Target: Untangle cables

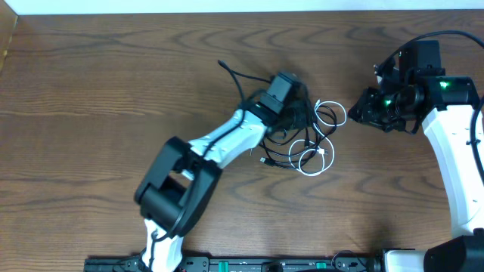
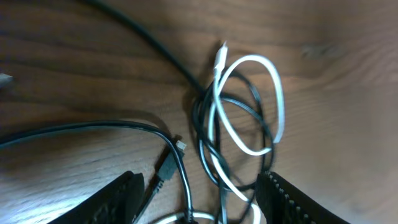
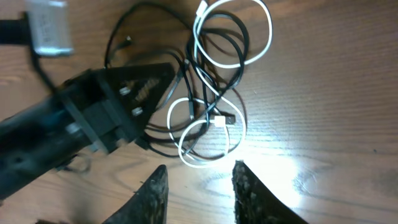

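While the white cable [image 2: 281,109] and black cable [image 2: 155,48] lay knotted mid-worktop [image 1: 113,91], we had the left gripper [image 2: 199,193] wide and empty over them, the right gripper [image 3: 200,177] slightly parted and empty at their three o'clock, and judged grasping came next: pinch one strand each, then separate.

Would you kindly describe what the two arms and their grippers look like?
Both arms have glossy white links and bulky black joint housings: the left arm, the right arm. The right wrist shows a small green light and a thick black cable arching above. The left gripper and right gripper have black wedge-shaped fingers with ribbed faces.
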